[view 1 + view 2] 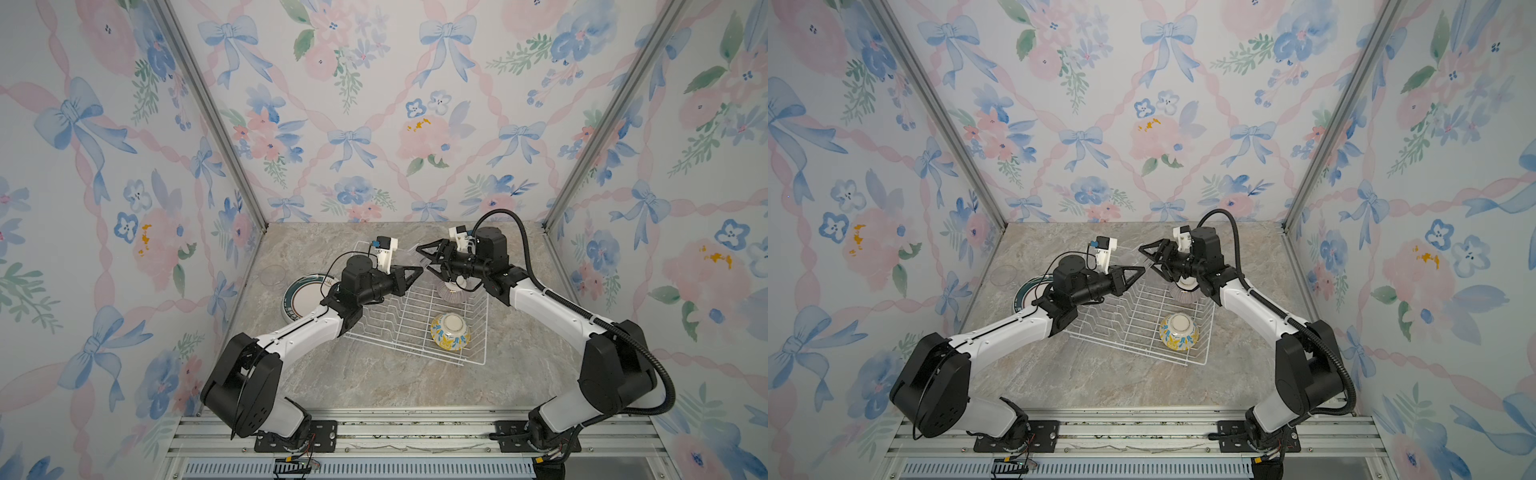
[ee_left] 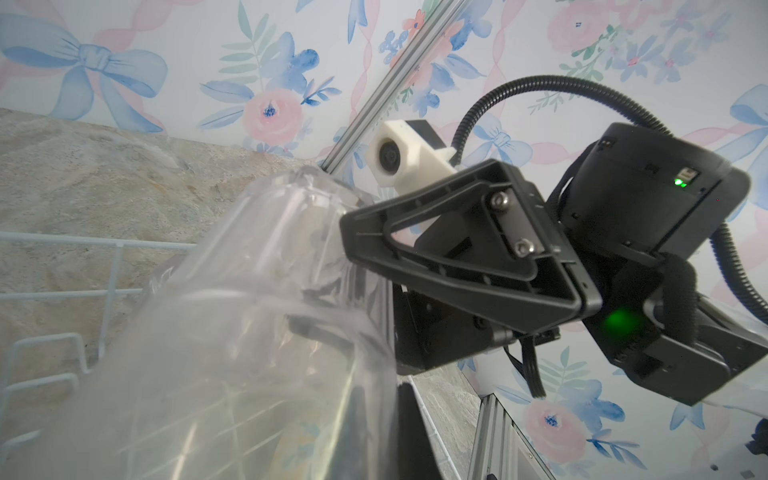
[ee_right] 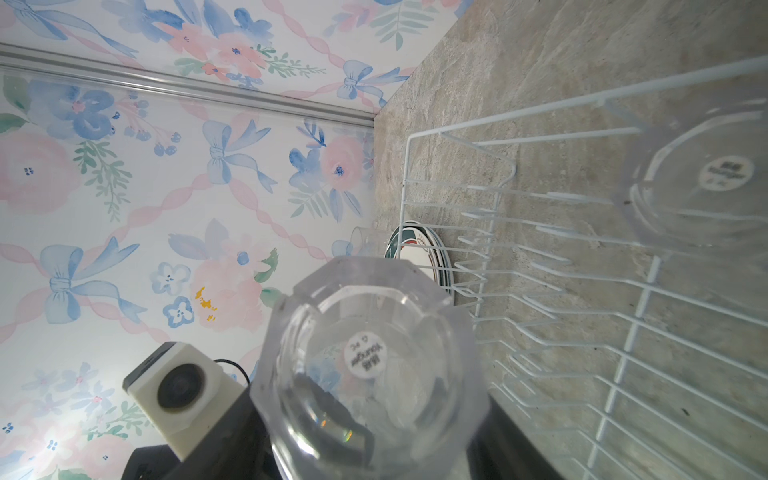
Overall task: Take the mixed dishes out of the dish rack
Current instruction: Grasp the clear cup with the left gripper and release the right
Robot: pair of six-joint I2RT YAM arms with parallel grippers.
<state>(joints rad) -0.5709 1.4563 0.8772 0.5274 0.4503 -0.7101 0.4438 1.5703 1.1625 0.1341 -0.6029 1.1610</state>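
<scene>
Apparently left hand (image 1: 418, 272) and right hand (image 1: 423, 258) both pinch the clear cup (image 3: 365, 365); left grip blurred behind glass.

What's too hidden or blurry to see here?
- Purple bowl: both top views, mostly under the right arm.
- Plates: top views, the left arm covers part, so the stack can't be counted.
- Held cup: clear glass, barely shows in top views.
- Right gripper: whether it squeezes the cup, because glass blurs the left wrist view.
</scene>
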